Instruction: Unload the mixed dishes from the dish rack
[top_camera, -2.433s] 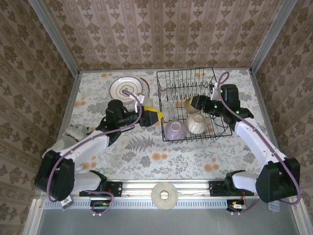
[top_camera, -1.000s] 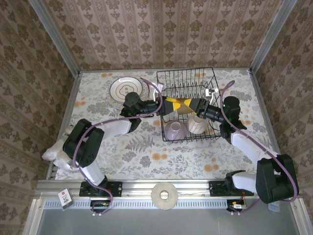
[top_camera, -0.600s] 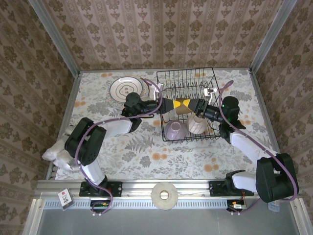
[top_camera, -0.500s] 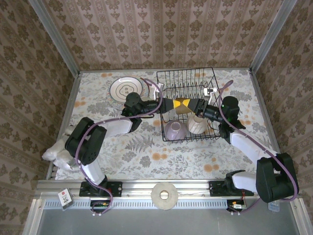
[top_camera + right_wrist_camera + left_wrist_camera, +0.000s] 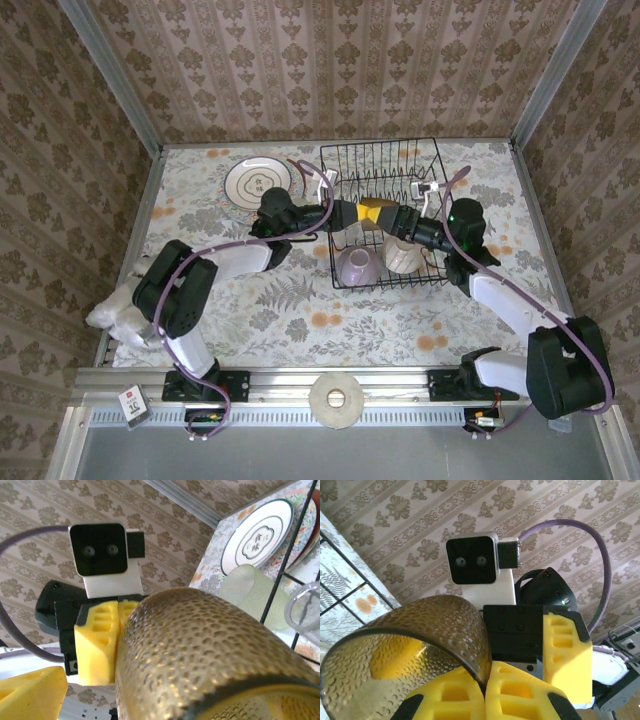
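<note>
Left gripper [image 5: 350, 213], beside rack earlier, now reaches over dish rack [image 5: 380, 147] and meets right gripper [image 5: 398, 216] at amber cup [image 5: 374, 211], held above rack.

Top view: two bowls in rack, lilac bowl [image 5: 357, 265] and cream bowl [image 5: 403, 255].

Left wrist: jaws pinched on cup rim wall.

Right wrist: own finger [image 5: 30, 690] stands off cup; jaws look spread. Beyond: two plates, white plate [image 5: 257, 542] and pink plate [image 5: 310, 535]; one tumbler [image 5: 250, 595]; one clear glass [image 5: 306, 607].

Cup likely light, stiff, dimpled, low slip. Grip at rim.

Overhead view looks down on the table [image 5: 300, 325]; opposed wrist views closely share the amber cup [image 5: 437, 625].
</note>
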You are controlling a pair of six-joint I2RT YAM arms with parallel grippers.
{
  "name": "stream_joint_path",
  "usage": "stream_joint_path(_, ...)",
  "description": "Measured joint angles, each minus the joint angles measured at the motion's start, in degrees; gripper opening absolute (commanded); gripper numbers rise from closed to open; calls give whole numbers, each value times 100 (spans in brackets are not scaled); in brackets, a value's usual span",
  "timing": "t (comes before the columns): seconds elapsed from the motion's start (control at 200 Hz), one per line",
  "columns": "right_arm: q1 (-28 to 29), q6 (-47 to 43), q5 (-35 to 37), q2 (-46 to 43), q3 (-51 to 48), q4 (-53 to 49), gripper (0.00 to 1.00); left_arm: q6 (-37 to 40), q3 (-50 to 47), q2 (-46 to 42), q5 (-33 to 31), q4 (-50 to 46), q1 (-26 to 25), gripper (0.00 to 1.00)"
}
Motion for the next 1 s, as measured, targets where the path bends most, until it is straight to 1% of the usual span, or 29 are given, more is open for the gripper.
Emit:
stream_joint_path(0.115, 247, -426, 262, -249, 0, -518, 100, 498, 50, -323, -111, -804, 13, 0)
stream_joint_path(0.27, 525, -831, 319, -664, 0, -813, 100, 1464, 317, -909, -835, -2463, 247, 0)
stream_joint_path(0.425, 575, -1126, 498, -859, 0, -984, 100, 2634, 780, -1567, -1744, -4636, 492, 0)
stream_joint_path(0.515, 651, -1311, 678, -883, 0, -1174, 100, 3314, 1187, -1888, -2323, -5914, 501, 0)
stream_joint_path(0.65, 905, -1637, 1012, -885, 0, -1478, 100, 4304, 1899, -2249, -3373, -7908, 531, 0)
stream_joint_path(0.73, 1062, -1814, 1198, -883, 0, -1624, 100, 4743, 2225, -2358, -3849, -8900, 660, 0)
stream_joint_path(0.825, 1209, -1978, 1388, -868, 0, -1759, 100, 5143, 2463, -2371, -4218, -9882, 933, 0)
stream_joint_path(0.91, 1362, -2153, 1626, -844, 0, -1849, 100, 5410, 2583, -2297, -4516, -10622, 1141, 0)
stream_joint_path(1.0, 1543, -2315, 1808, -802, 15, -1978, 100, 5659, 2739, -2081, -4769, -11254, 1207, 0)
